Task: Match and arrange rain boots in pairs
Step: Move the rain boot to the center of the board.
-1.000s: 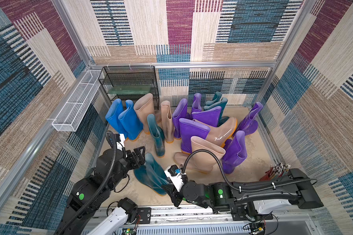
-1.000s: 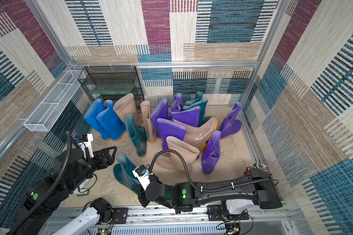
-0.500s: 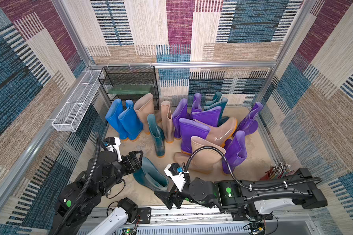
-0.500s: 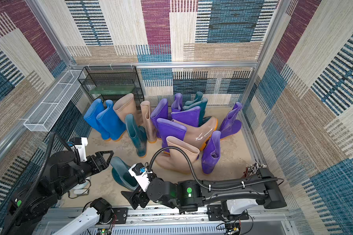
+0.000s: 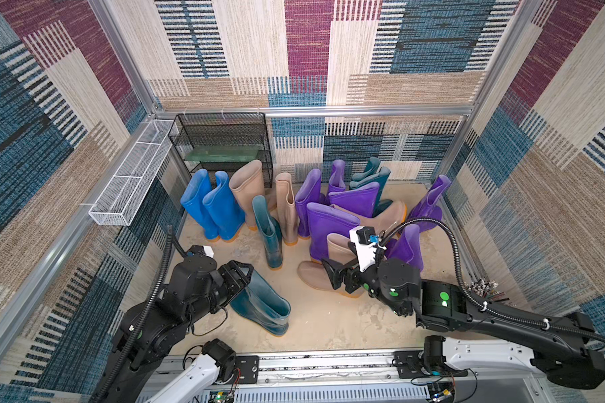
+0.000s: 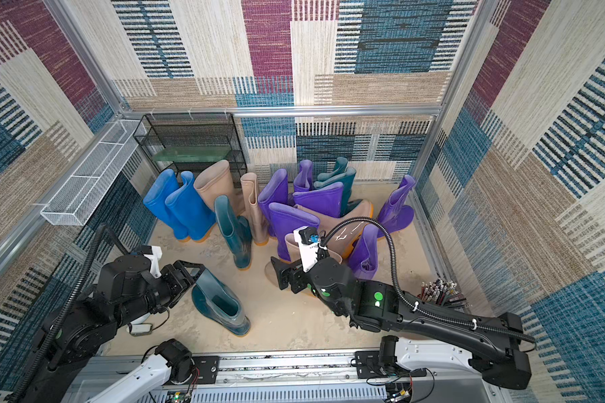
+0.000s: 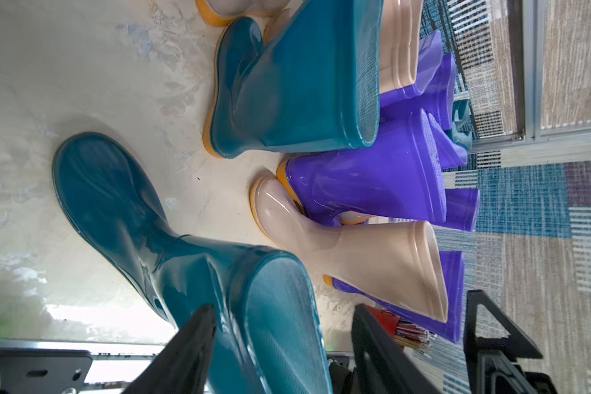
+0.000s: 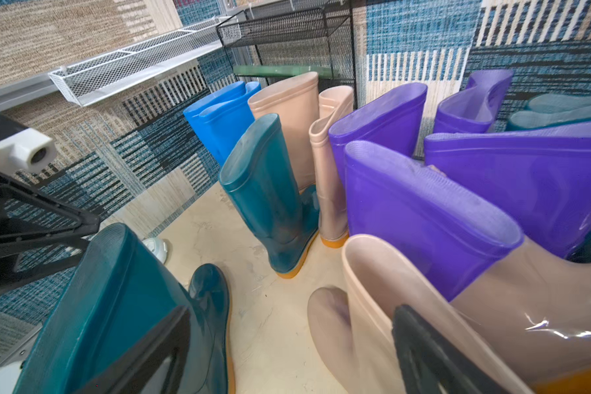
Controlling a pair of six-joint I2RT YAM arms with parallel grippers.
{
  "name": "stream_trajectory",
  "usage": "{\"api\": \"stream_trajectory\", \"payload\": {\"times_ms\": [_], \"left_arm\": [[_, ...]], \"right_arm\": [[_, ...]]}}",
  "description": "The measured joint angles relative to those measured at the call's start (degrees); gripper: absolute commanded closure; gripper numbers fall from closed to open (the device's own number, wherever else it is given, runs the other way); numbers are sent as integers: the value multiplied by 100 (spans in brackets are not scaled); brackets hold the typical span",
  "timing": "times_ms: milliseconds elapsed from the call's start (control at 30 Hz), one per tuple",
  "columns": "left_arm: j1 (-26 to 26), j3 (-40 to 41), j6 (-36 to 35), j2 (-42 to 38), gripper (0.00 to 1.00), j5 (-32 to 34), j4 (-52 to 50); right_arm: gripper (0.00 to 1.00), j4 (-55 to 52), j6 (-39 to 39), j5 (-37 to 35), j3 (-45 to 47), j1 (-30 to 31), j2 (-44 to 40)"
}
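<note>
A dark teal rain boot point(image 5: 259, 303) point(image 6: 220, 303) stands tilted on its orange sole at the front left. My left gripper point(image 5: 243, 275) point(image 6: 193, 270) point(image 7: 284, 307) is part open at the top of its shaft, one finger on either side. My right gripper point(image 5: 330, 275) point(image 6: 280, 275) point(image 8: 292, 310) hangs open and empty beside a beige boot point(image 5: 339, 244) point(image 8: 382, 307) in the middle. Another teal boot point(image 5: 269, 237) stands alone behind. Blue boots point(image 5: 210, 209), beige boots point(image 5: 248, 188) and purple boots point(image 5: 329, 223) crowd the back.
A black wire rack point(image 5: 224, 139) stands in the back left corner. A white mesh basket point(image 5: 130, 181) hangs on the left wall. A bundle of coloured wires point(image 5: 486, 289) lies at the right wall. An aluminium rail point(image 5: 311, 363) runs along the front.
My right gripper has let go of the teal boot, opened wide and swung away to the right, over to the beige boot. The left gripper has stayed part open at the teal boot's shaft.
</note>
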State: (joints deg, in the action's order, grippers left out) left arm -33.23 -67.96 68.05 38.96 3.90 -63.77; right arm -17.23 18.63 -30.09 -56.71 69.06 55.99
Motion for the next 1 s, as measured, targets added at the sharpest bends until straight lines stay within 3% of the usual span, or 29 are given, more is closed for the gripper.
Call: {"api": "stream_trajectory", "payload": {"times_ms": [133,333,433,533,667,767,900,1000], "left_arm": [[-258,4,542,267,25,-22,-15],[-925,-201,1189,1040,23,212,-74],[-1115,-280,1434,1115,35,485,-125],[-1139,-151,1589,1001,58,713,-184],[-1150,197,1644,772,78,859,-216],[-1152,393,1661,584,100,953,-240],[-1150,417,1515,332,100,1147,-326],[-1141,258,822,210,100,1486,-415]], "right_arm": [[5,57,-66,223,175,-177,-7],[5,109,-63,350,380,-310,-61],[5,120,-63,411,411,-313,-186],[5,142,-63,422,509,-334,-365],[5,155,-59,472,664,-367,-535],[5,155,-42,507,717,-374,-575],[4,175,-42,595,723,-382,-575],[4,243,-44,616,691,-380,-505]]}}
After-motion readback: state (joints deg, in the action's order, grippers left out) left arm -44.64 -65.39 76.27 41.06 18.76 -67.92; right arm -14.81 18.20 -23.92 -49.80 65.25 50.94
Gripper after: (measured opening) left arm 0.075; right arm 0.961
